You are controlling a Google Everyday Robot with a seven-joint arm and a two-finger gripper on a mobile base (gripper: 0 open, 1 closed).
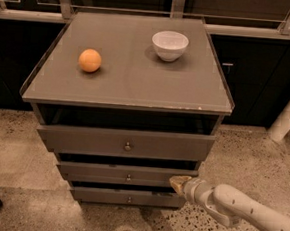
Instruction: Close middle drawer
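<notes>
The middle drawer [95, 172], a low, wide flat grey front with a tiny round metal knob [128, 177] at its centre, sits in the lower middle of the frame. It juts a little forward of the slim grey bottom drawer [128, 198] beneath it, with a dark gap above it. The white-armed robot's gripper [180, 183], tan at its tip, comes in from the lower right and meets the front at its far right end, well away from the knob. It is clenched.

The chief risk seems to be that off-centre contact. A push at one end may skew the shallow box on its runners and jam it partly out. The tip may also slide off the right edge and past the grey cabinet [132, 89]. The taller grey top drawer [83, 140] overhangs just above, so a rising push could catch its lower edge. A hard shove might rock the cabinet and set the orange ball [90, 60] rolling, or shift the white bowl [169, 44].
</notes>
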